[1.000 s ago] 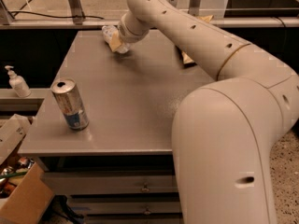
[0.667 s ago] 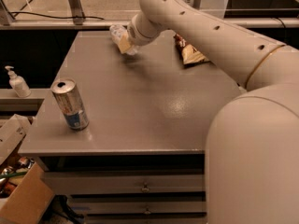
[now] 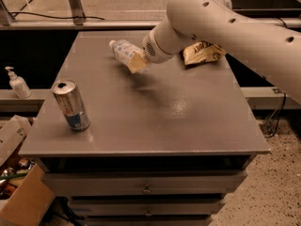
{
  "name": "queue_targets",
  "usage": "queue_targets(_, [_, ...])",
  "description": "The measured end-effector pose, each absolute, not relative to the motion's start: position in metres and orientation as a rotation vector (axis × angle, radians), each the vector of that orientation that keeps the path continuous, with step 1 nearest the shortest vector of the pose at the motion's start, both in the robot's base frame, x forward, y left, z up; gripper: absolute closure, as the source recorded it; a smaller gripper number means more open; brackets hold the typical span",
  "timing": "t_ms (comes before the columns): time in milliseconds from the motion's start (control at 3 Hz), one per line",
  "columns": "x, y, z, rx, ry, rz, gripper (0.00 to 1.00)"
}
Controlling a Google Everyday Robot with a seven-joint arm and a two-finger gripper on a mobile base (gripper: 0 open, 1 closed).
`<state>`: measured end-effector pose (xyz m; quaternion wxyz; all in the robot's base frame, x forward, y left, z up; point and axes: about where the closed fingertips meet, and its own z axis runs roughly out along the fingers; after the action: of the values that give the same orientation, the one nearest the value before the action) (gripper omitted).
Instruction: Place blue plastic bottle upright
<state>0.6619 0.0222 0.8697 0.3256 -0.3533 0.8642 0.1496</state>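
Observation:
The blue plastic bottle [image 3: 122,50] is clear with a white cap and a pale label. It lies tilted, cap pointing up-left, over the far middle of the grey table [image 3: 164,121]. My gripper [image 3: 137,61] is at the end of the white arm that reaches in from the right. It is shut on the bottle's lower end and holds it slightly above the tabletop, with a shadow underneath.
A silver-and-blue drink can [image 3: 71,105] stands upright near the table's front left. A tan snack bag [image 3: 202,53] lies at the far right, partly behind the arm. A white pump dispenser [image 3: 17,83] stands on a ledge at the left. Cardboard boxes [image 3: 23,199] sit on the floor at the lower left.
The gripper and the bottle have moved from the table's far left towards the middle. The can and the snack bag have not moved on the table.

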Motion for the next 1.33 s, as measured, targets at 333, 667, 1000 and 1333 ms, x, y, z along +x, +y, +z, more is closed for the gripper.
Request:
queue_targets(333, [0.612,0.021,0.858,-1.058,2.272,0.399,1.00])
queue_targets(667, [0.584,0.020,0.851,-1.137,2.275,0.399,1.00])
queue_targets(1000, [0.551,0.016,0.845,-1.224,2.275,0.396,1.00])
queue_targets(1333, [0.551,0.016,0.845,-1.225,2.275,0.395,1.00])
